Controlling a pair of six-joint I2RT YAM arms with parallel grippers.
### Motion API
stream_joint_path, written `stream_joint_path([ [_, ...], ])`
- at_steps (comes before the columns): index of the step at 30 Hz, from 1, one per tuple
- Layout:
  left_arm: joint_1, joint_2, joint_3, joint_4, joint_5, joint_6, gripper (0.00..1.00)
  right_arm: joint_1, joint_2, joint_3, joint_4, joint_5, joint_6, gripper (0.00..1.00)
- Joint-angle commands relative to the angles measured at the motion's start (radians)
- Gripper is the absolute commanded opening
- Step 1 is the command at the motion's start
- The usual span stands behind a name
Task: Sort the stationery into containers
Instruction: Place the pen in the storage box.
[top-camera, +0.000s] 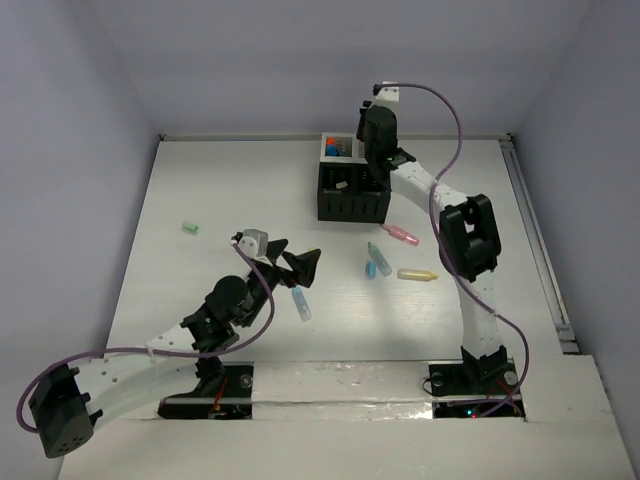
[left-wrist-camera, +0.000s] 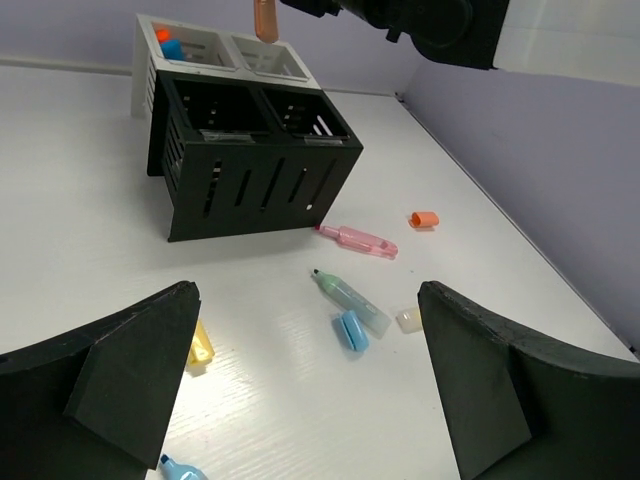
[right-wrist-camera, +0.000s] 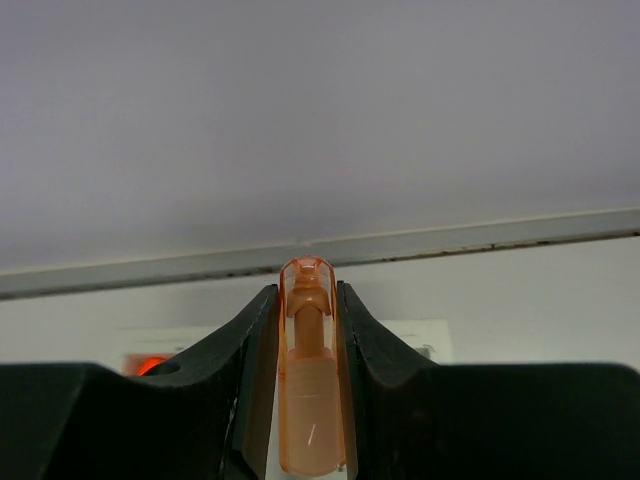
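The containers are a black slotted box joined to a white one at the back middle; in the left wrist view the black part stands in front of the white part. My right gripper is shut on an orange highlighter and hangs over the organizer; that highlighter shows above the white compartments. My left gripper stands wide open and holds nothing, well above the table. Pink, teal, yellow and blue highlighters lie loose.
A blue cap, an orange cap and a small yellow piece lie on the table. A green item sits far left. Purple walls close in the table on three sides.
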Motion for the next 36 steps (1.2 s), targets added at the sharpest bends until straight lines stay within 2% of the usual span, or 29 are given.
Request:
stream_joint_path([
  [1,-0.004,0.030,0.001,0.061,0.035,0.000,0.90,0.000,0.018,0.068,0.016,0.078,-0.086,0.00],
  [11,-0.004,0.053,0.005,0.064,0.036,0.005,0.90,0.000,0.018,-0.017,0.016,0.077,-0.034,0.02],
  [16,-0.004,0.055,0.008,0.061,0.039,0.005,0.90,0.000,-0.013,-0.079,0.039,0.063,-0.025,0.16],
  [21,-0.004,0.049,0.006,0.058,0.036,0.005,0.90,0.000,-0.026,-0.097,0.039,0.069,-0.026,0.26],
  [24,-0.004,0.044,0.005,0.057,0.035,0.005,0.90,0.000,-0.062,-0.119,0.042,0.054,-0.017,0.36],
  [25,-0.004,0.044,0.005,0.057,0.035,0.006,0.90,0.000,-0.072,-0.119,0.038,0.043,-0.012,0.43],
  [31,-0.004,0.043,0.006,0.055,0.036,0.006,0.90,0.000,-0.187,-0.146,-0.013,-0.014,0.014,0.63],
  [34,-0.004,0.040,0.005,0.055,0.038,0.005,0.90,0.000,-0.279,-0.210,-0.041,-0.053,0.034,0.67],
  [36,-0.004,0.038,0.005,0.054,0.041,0.003,0.90,0.000,-0.338,-0.267,-0.080,-0.086,0.061,0.65],
])
